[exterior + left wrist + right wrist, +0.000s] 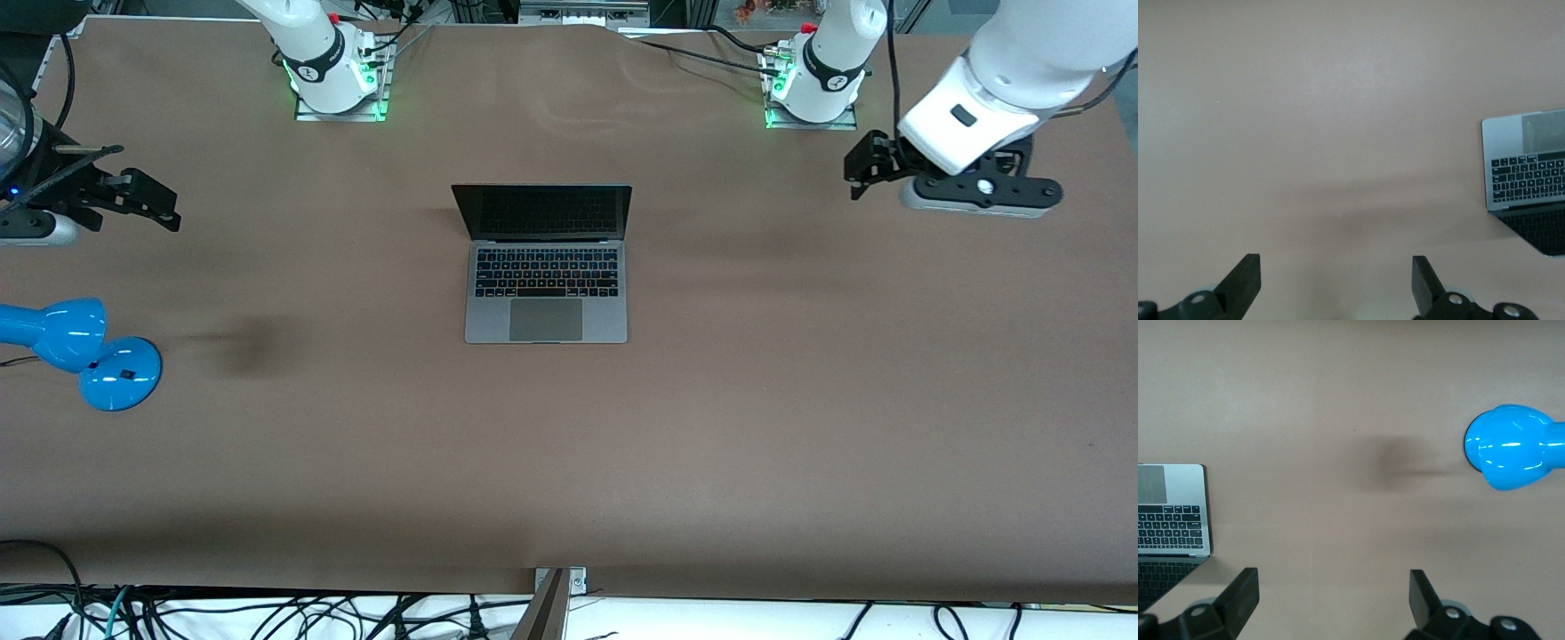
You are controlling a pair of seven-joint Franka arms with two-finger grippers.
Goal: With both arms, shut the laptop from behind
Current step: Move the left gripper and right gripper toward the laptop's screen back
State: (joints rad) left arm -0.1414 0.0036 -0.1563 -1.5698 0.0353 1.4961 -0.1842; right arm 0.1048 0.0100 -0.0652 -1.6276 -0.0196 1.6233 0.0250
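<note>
Item 1, the table [800,427]: we recorded a wide brown surface with broad bare stretches on every side of the laptop, the widest between it and the left arm's end.

Item 2, the laptop [546,267]: we found it at mid-table, lid raised and its dark screen tilted toward the front camera, keyboard and trackpad exposed. It stood well apart from both grippers.

Item 3, the blue desk lamp [80,351]: we noted it at the right arm's end of the table, nearer to the front camera than the laptop and well clear of it.

Containers: we listed none.

Item 4, the left gripper [867,169]: we saw it hanging over bare table at the left arm's end, fingers [1245,283] spread wide, holding nothing.

Item 5, the right gripper [147,206]: we saw it over the right arm's end, above bare table near the lamp, fingers [1241,597] likewise parted and empty.
</note>
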